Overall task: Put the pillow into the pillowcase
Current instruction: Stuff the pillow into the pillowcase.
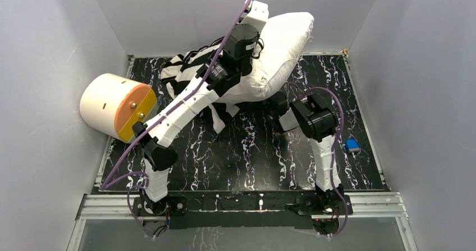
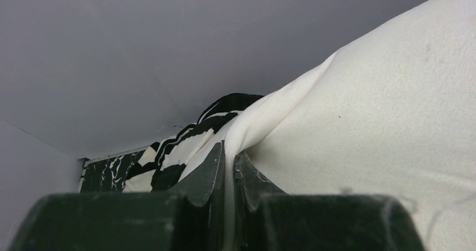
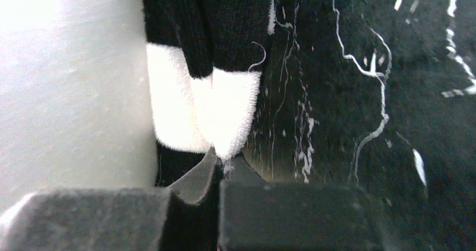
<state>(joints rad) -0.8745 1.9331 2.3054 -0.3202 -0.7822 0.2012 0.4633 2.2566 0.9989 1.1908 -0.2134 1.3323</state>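
Observation:
The white pillow (image 1: 283, 46) stands tilted against the back wall, its lower part resting on the black-and-white striped pillowcase (image 1: 181, 74), which lies bunched on the marbled tabletop. My left gripper (image 1: 253, 48) is shut on a fold of the pillow's fabric (image 2: 393, 122); the fold runs between the jaws (image 2: 230, 158), with the pillowcase (image 2: 185, 144) behind on the left. My right gripper (image 1: 280, 109) sits low under the pillow's near edge and is shut on the pillowcase's striped edge (image 3: 224, 116), pinched at its tips (image 3: 220, 162). The pillow (image 3: 67, 94) fills the left of the right wrist view.
A cream cylinder with an orange face (image 1: 115, 106) lies at the left edge of the table. A small blue object (image 1: 352, 145) sits near the right edge. Grey walls enclose the table on three sides.

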